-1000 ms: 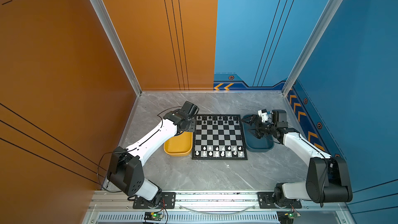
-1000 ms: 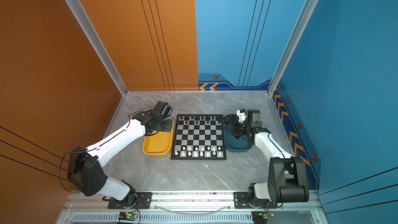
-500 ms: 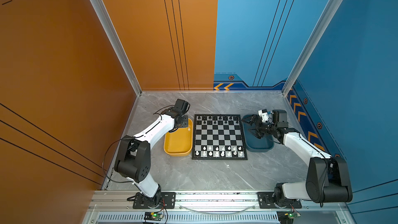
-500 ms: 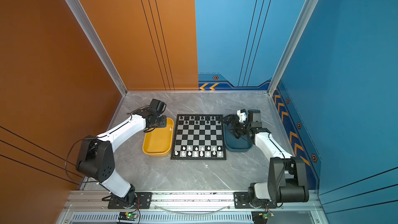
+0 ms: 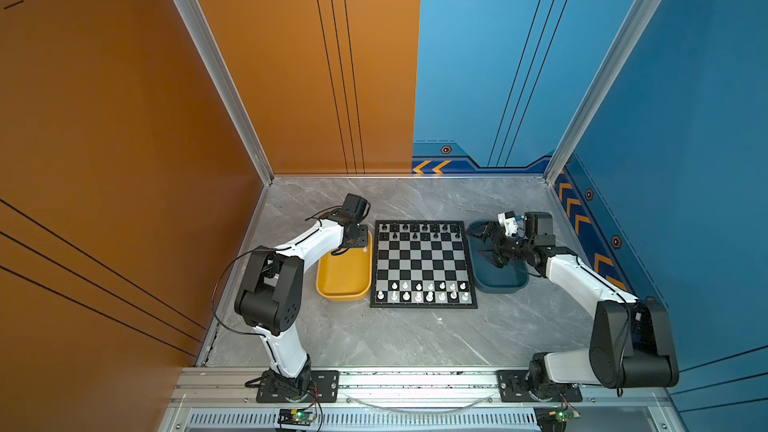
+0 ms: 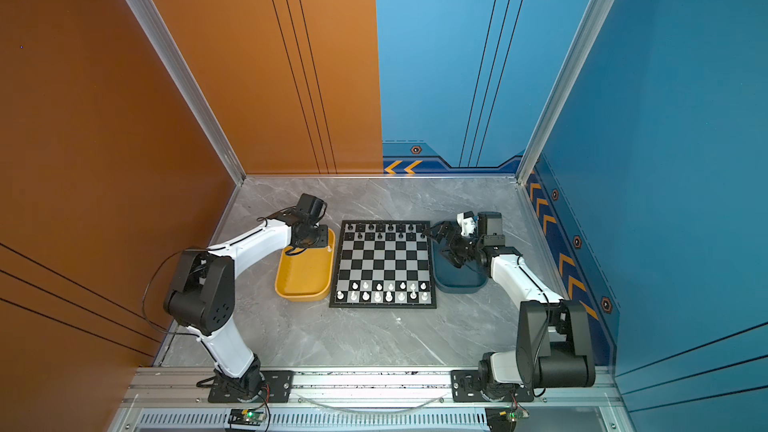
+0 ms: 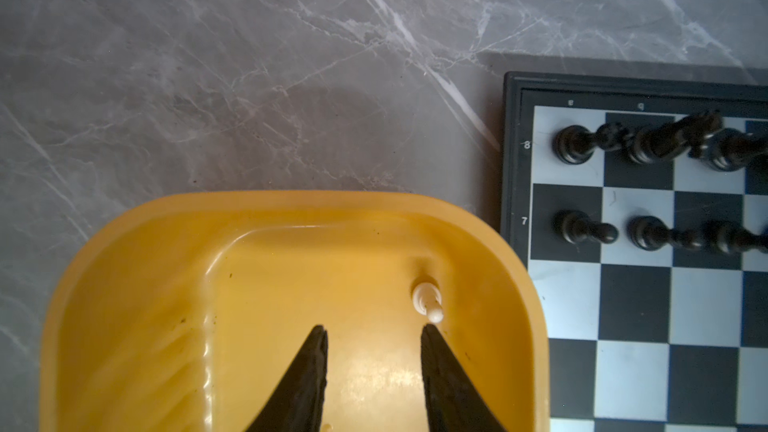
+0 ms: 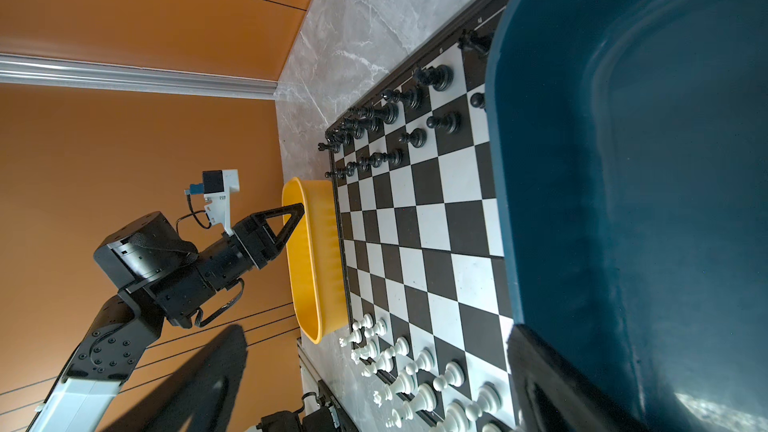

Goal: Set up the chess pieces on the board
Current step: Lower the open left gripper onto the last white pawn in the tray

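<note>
Grey marble table (image 5: pixel 415 342); board (image 5: pixel 424 263) centred, chess pieces (image 5: pixel 418 296) on its end rows. Left pincer (image 7: pixel 374 334) spread, empty, in yellow tray (image 7: pixel 124 284), tip beside lone white pawn (image 7: pixel 428 303). Right pincer (image 5: pixel 482 245) spread wide over dark blue tray (image 5: pixel 503 284).

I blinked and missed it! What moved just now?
The left arm pulled back from the board's far corner to the yellow tray, jaws open by a white pawn. Nothing held. The right arm, blue tray and pieces stayed put.

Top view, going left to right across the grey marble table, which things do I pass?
Left to right: yellow oblong plastic tray → flat square chessboard of black and silvery-white squares → dark blue oblong plastic tray.
</note>
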`<state>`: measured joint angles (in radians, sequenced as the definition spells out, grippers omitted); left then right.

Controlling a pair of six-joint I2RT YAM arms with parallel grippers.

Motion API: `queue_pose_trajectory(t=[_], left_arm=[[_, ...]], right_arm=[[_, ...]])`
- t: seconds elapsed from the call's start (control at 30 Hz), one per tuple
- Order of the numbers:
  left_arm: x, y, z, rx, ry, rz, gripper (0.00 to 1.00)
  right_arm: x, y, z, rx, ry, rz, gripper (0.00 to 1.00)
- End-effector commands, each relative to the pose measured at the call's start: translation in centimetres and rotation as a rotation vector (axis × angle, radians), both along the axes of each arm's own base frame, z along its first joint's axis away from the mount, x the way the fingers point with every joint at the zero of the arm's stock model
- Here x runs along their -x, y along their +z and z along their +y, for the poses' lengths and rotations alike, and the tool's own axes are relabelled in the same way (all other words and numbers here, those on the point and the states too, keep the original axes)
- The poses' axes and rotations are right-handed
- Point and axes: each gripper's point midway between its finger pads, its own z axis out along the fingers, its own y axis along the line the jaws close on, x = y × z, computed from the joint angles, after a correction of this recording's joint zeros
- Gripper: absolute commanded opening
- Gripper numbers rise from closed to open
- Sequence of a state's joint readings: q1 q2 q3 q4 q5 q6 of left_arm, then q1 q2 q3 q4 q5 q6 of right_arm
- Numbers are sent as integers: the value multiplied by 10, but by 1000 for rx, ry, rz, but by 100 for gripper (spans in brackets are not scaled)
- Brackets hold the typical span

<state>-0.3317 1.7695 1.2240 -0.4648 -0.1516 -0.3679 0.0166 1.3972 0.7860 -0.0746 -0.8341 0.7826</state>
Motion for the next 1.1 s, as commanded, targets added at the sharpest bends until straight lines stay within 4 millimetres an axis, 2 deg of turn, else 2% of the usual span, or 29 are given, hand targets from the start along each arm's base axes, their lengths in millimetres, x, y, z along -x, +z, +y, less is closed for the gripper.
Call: queue_pose_trajectory(t=[0.0, 1.07], left_arm=[[-6, -6, -4, 37, 1, 11, 39], [0, -21, -30, 97, -35, 53, 37]], right_arm=[[-5, -1, -3, 12, -12, 1, 100], [-5, -8, 0, 14, -3, 16, 100]])
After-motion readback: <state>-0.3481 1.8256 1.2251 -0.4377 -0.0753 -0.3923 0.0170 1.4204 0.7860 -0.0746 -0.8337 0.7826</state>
